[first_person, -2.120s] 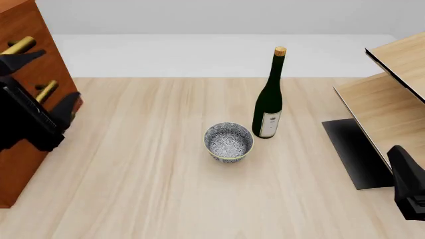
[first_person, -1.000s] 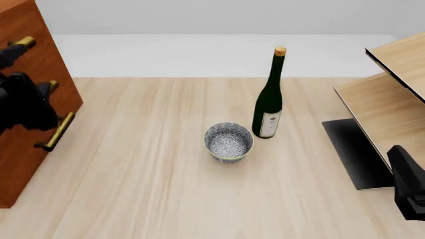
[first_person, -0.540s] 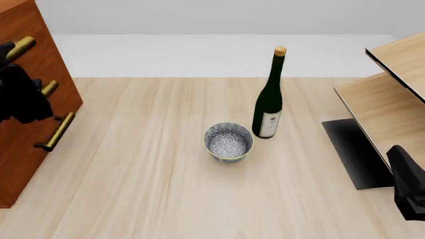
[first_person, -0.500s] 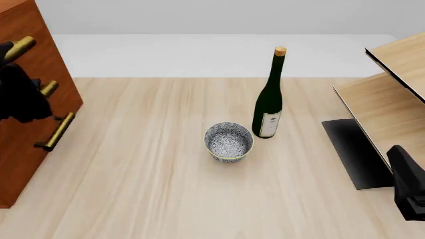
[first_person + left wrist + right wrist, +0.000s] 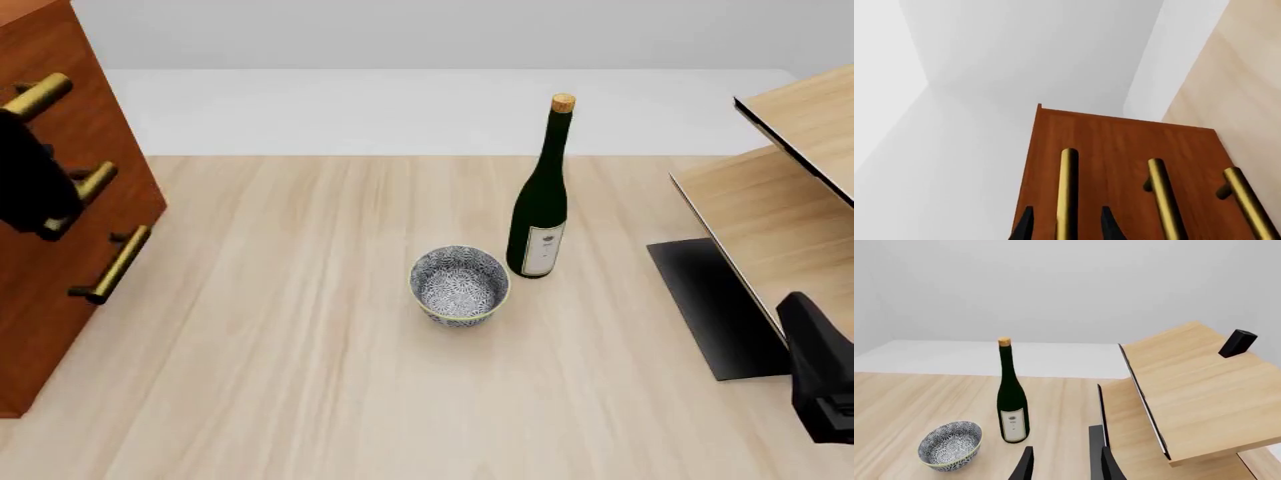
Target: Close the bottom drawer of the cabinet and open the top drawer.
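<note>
Top drawer handle between left end effector fingertips.

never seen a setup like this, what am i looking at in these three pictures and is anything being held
These are simulator renders of two robot arms at a table. One picture looks down from a fixed camera above the arms; the other two come from cameras behind each gripper. On the table stand a green bottle and a patterned bowl. At the left is the cabinet with brass handles, at the right a pale shelf unit. The left gripper is open, its fingers either side of the top drawer's handle. The right gripper is open, holding nothing.
</note>
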Motion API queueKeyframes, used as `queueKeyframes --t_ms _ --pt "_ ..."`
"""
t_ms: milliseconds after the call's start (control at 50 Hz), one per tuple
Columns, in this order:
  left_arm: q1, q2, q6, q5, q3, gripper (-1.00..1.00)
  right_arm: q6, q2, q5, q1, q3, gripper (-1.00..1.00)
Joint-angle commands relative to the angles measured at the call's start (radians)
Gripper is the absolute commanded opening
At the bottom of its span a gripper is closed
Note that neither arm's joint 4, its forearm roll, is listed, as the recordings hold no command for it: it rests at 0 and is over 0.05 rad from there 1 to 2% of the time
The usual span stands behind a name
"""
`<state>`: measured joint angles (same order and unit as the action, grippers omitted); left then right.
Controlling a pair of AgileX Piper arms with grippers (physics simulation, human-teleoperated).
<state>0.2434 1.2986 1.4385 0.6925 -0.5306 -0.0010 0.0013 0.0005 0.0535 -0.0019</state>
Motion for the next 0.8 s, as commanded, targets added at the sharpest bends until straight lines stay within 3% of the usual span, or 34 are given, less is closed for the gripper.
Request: queueKeyframes --t_ms 20,420,440,800 --pt "0.026 0.027 -0.001 0.01 -0.013 1.0 -0.004 0.001 0.0 0.001 0.001 1.0" --pt "0.049 0.05 0.002 0.014 -0.011 1.0 -0.006 0.001 -0.001 0.005 0.0 1.0" --pt "0.053 0.049 -0.001 0.014 -0.013 -1.0 -0.006 0.001 -0.001 0.005 0.0 1.0" --pt "0.06 0.045 0.007 0.03 -0.012 -1.0 -0.006 -0.001 -0.002 0.005 0.0 1.0"
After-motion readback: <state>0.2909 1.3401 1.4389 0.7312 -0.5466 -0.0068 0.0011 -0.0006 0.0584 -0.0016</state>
